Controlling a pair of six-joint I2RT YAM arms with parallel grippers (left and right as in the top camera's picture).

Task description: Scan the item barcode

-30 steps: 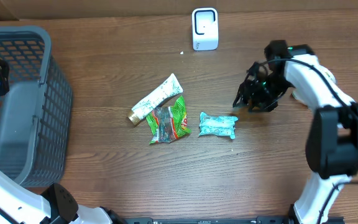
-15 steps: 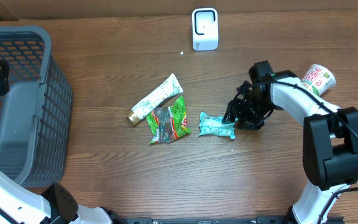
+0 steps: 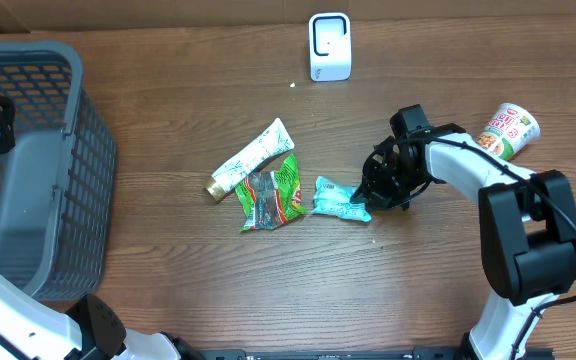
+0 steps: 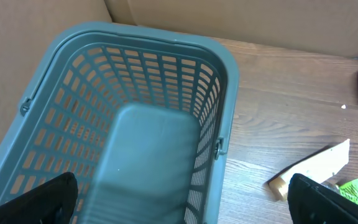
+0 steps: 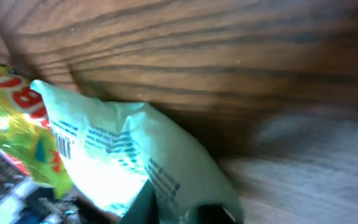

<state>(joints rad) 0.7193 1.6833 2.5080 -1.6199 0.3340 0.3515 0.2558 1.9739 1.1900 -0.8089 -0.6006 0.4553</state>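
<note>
The step in hand is the pick-up. The right gripper (image 3: 374, 193) is clamping its jaws on the near end of the teal packet (image 3: 340, 200), and the packet is lying on the table (image 3: 448, 290), not yet lifted as far as the overhead view shows.

The packet is stretching out from the fingertips toward the robot's left. Its long axis is running roughly across the table with a slight tilt, and its free end is pointing away from the gripper, resting just beside the green snack bag (image 3: 273, 195). In the right wrist view the printed face is turning toward the camera, with what looks like a barcode (image 5: 63, 147) near the far end — well clear of the pinched end.

The scanner (image 3: 329, 47) is standing well beyond the gripper, toward the far edge of the table and a little to its left. The next move, as I judge it, is calling for a lift clear of the snack bag, a carry out to the scanner, and a wrist turn that brings the barcode face toward the scanner's window. The grip on one end may let the soft packet droop — the angle will need watching.

The left gripper (image 4: 185, 208) is hanging with its jaws spread wide and holding nothing, above the grey basket (image 4: 229, 68).
</note>
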